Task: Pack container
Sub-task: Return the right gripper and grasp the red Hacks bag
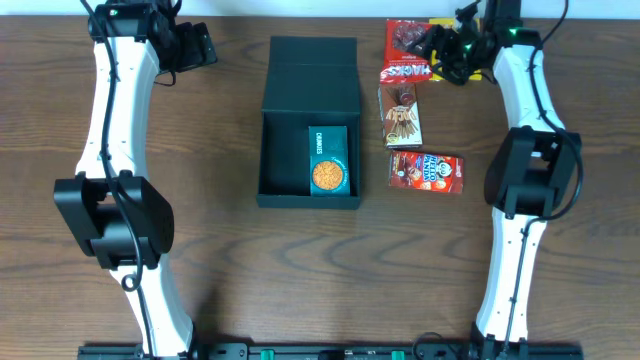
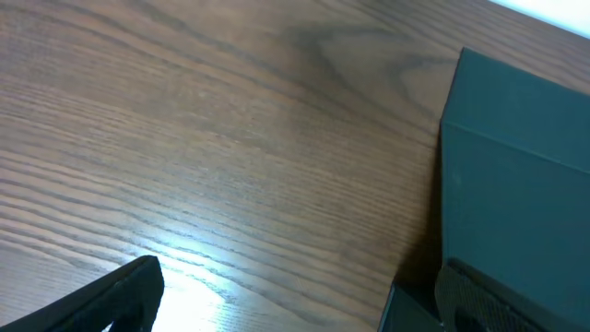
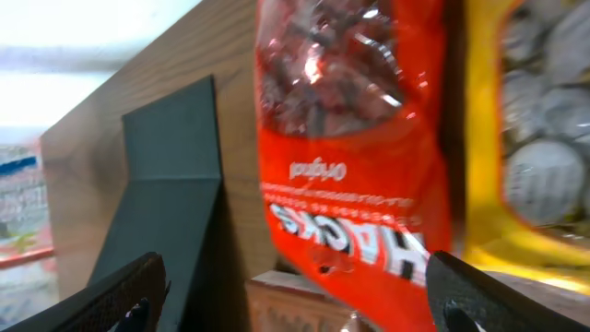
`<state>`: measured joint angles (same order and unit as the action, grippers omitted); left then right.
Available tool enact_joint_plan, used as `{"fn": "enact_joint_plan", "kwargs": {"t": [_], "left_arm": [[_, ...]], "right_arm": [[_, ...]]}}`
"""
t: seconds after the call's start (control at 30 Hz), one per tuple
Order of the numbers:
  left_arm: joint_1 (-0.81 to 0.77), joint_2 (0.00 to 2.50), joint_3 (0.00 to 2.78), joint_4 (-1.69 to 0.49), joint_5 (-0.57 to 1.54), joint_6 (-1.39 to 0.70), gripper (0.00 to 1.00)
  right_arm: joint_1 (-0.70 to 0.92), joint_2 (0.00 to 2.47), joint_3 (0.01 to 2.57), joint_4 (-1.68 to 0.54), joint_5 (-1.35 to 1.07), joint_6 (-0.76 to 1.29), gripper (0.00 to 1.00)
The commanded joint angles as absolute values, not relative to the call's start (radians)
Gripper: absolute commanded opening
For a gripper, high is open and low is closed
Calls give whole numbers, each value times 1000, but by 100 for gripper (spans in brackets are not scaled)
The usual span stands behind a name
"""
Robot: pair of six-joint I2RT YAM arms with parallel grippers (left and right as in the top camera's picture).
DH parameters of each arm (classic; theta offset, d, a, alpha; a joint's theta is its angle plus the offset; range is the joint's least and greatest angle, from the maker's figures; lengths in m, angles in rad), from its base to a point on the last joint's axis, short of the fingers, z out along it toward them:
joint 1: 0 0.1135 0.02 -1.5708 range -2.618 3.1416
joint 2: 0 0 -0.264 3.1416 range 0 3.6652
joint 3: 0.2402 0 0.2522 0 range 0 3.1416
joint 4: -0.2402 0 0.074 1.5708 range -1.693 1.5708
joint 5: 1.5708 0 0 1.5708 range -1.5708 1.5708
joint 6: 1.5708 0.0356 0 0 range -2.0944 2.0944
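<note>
Overhead looks straight down on the whole table (image 1: 220,250); the left wrist view sits high, facing the container (image 2: 516,157), shared by all 3 views; the right wrist view crowds a red packet (image 3: 350,157)

A robotics laboratory bench is indicated. Two white-and-black jointed arms, the left arm (image 1: 106,120) and the right arm (image 1: 530,90), are seen rising from a black rail (image 1: 330,352) along the near edge of a dark wood-grain table (image 1: 220,270). A staged set of goods is laid out between them: an open dark container (image 1: 285,150) with colourful snack packets (image 1: 425,170) beside it. Beyond the table's far edge only a bright blur is shown in the right wrist view; the room cannot be made out.
</note>
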<state>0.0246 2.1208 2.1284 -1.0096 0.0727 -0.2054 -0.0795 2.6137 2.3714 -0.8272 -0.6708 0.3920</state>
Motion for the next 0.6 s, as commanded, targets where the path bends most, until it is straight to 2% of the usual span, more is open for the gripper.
{"fn": "enact_joint_plan", "kwargs": {"t": [0.0, 0.17, 0.57], "left_arm": [[28, 2120, 2148, -1008, 75, -207, 95], [28, 2120, 2148, -1009, 75, -217, 95], [27, 2120, 2148, -1008, 75, -217, 96]], "right_arm": [[-77, 2643, 2369, -831, -687, 408, 91], [-78, 2649, 2369, -879, -593, 418, 89], [-86, 2650, 2369, -899, -580, 422, 86]]}}
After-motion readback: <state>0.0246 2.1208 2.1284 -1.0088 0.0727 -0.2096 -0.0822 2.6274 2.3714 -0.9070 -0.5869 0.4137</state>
